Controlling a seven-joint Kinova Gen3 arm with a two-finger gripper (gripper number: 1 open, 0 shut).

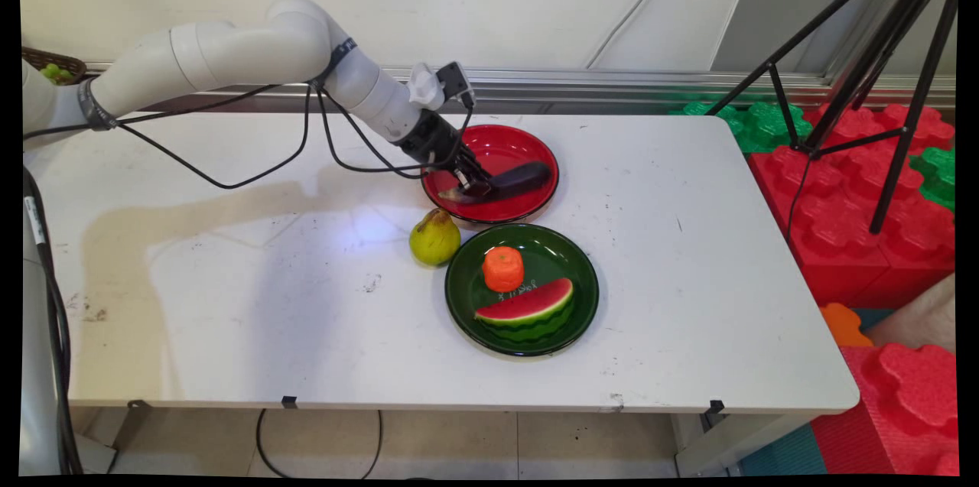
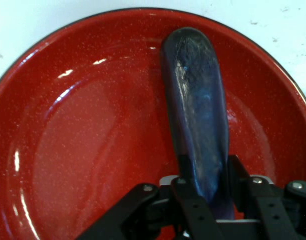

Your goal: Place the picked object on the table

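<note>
Near the desk's far edge, gripper had jaws clamped on eggplant's stem end, w/ eggplant lying in red plate; pear & green plate w/ watermelon slice sat nearer the front edge.

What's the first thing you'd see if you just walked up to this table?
The black gripper is shut on a dark purple eggplant lying in the red plate at the table's far side. Just in front of it, a green plate holds a watermelon slice and an orange fruit. A yellow-green pear stands on the white table beside the green plate's left rim.
</note>
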